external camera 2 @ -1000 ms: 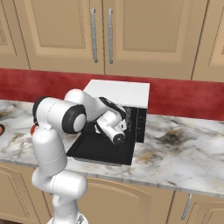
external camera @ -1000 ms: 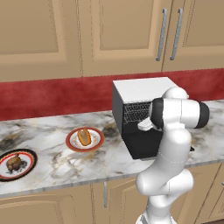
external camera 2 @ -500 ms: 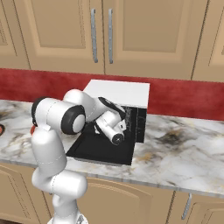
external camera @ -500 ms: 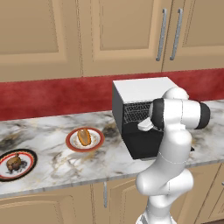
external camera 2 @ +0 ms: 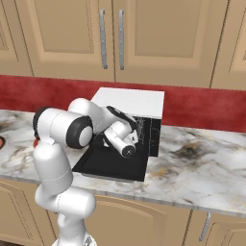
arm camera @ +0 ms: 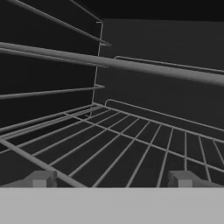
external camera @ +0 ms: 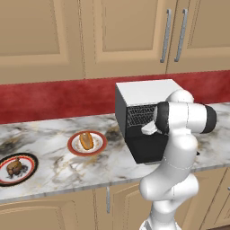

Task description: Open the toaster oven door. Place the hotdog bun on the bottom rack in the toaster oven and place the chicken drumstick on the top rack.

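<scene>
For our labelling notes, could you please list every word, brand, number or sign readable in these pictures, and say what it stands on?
None: no readable text, number or sign on the toaster oven, its open toaster oven door, the plates or the cabinets.

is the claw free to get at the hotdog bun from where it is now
Probably yes: the open claw sits at the toaster oven mouth, holding nothing. The hotdog bun lies uncovered on its plate.
</scene>
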